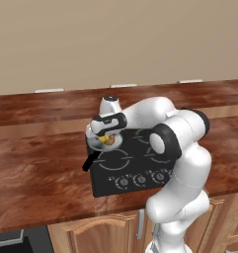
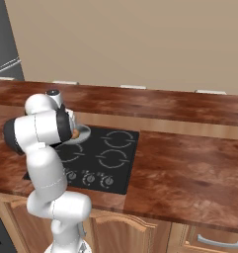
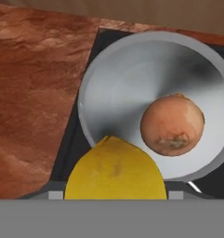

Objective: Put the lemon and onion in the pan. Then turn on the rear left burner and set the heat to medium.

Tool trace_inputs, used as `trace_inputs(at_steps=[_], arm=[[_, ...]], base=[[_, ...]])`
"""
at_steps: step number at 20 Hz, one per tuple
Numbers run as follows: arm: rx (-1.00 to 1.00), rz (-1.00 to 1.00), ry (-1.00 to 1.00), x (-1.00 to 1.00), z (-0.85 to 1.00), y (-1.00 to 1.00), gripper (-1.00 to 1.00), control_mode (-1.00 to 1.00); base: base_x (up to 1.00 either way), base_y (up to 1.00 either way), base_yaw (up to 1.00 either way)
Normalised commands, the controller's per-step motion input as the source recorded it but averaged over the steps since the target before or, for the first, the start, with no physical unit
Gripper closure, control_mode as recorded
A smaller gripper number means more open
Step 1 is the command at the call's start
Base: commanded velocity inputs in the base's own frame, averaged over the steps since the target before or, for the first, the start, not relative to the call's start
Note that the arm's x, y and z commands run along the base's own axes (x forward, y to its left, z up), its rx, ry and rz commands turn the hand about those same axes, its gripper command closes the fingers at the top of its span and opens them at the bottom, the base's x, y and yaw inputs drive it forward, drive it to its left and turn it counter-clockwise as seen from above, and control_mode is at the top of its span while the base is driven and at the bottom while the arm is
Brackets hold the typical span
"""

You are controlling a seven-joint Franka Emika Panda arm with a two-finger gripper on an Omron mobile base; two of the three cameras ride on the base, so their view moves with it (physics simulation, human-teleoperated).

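The grey pan [image 3: 132,79] sits on the rear left burner of the black cooktop [image 1: 135,165], its black handle [image 1: 90,161] pointing toward the front left. The orange-brown onion [image 3: 172,124] lies inside the pan, also visible as an orange spot [image 2: 76,133] beside the arm. My gripper [image 1: 106,135] hangs just over the pan's near rim, shut on the yellow lemon [image 3: 115,174], which bulges up between the fingers in the hand view. The lemon [image 1: 104,140] shows as a yellow patch under the hand.
A row of knobs [image 1: 140,179] runs along the cooktop's front edge. Brown wooden counter [image 1: 36,173] spreads left and right of the stove, with a beige wall behind. A dark fridge [image 2: 2,44] stands at the far left.
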Motion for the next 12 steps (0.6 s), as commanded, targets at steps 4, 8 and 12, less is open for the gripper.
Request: trace_inputs(at_steps=[4,8,12], arm=[[-0.01,0.00,0.00,0.01,-0.18,0.00,1.00,-1.00],[-0.01,0.00,0.00,0.06,-0.16,0.00,1.00,-1.00],[-0.01,0.00,0.00,0.11,-0.14,0.00,1.00,-1.00]], base=[[0.00,0.00,0.00],[0.00,0.00,0.00],[0.00,0.00,0.00]])
